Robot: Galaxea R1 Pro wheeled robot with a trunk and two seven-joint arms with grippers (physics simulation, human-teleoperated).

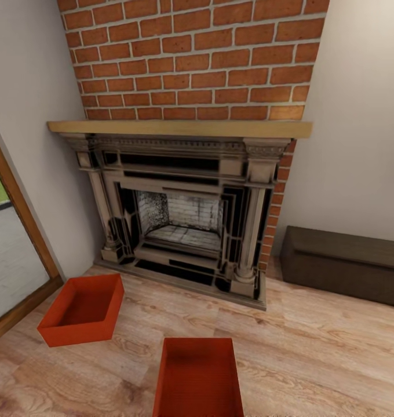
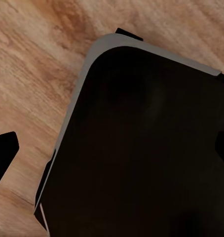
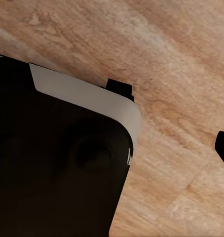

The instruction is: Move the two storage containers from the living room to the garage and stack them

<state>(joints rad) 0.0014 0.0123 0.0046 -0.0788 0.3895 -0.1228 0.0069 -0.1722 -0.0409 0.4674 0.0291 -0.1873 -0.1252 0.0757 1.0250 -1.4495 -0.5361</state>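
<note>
Two orange-red storage containers sit on the wood plank floor [image 1: 313,347] before the fireplace [image 1: 185,214]: one [image 1: 82,310] near the glass door [image 1: 8,255], one [image 1: 198,376] directly ahead. Approach the nearer squarely, gripping opposite walls. The grippers are spread.

Nothing to read here, honestly. No text, labels, brand marks or numbers on the 2 orange-red storage containers [image 1: 83,309] [image 1: 199,377], the brick chimney [image 1: 191,58], the fireplace [image 1: 182,205] or the dark chest [image 1: 345,260]. The wrist views are mostly dark, so tiny markings there might be lost.
</note>
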